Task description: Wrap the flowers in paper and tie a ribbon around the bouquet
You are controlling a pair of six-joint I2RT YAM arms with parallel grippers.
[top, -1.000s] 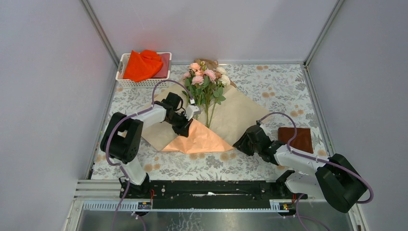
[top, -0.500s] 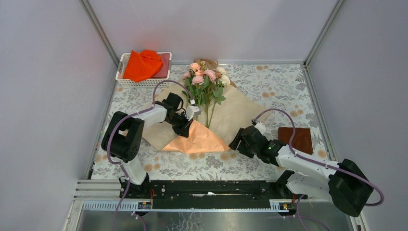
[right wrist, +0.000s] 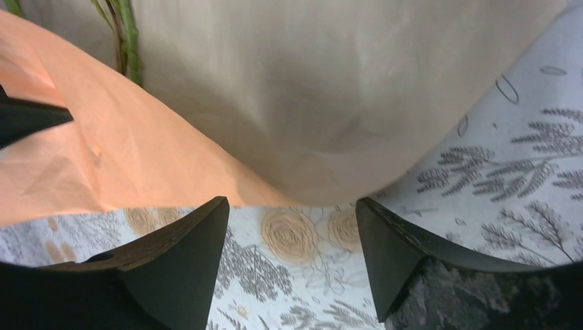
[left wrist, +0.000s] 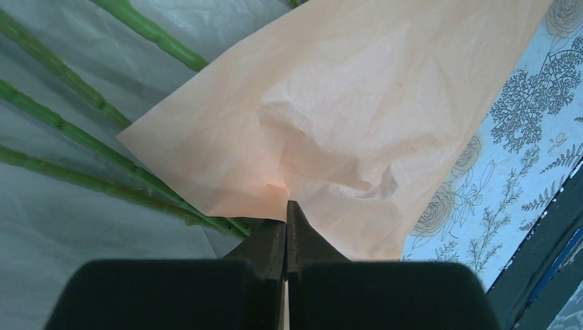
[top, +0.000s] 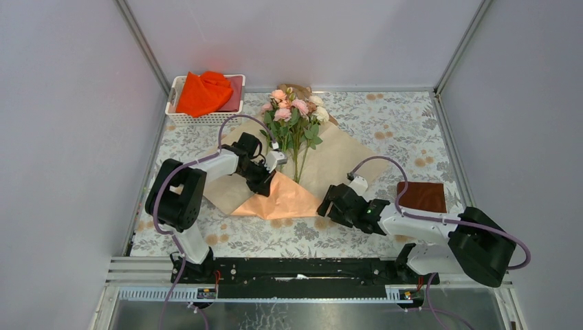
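**Left hand pinches the paper fold; right hand spread wide beside it**

Seen from overhead, the flowers [top: 294, 113] lie at the upper centre of the patterned counter [top: 399, 124]. Their blooms point toward the top of the frame and their stems run down onto the paper [top: 337, 158]. The paper's lower corner is folded over, showing a peach-orange face. The left hand [top: 265, 180], jaws closed tight, pinches that fold just left of the stems. The right hand [top: 327, 205], jaws wide and empty, sits low just short of the paper's lower right edge. A white basket [top: 180, 117] holding an orange-red cloth [top: 203, 93] stands at the upper left. A brown square [top: 423, 196] lies at the right.
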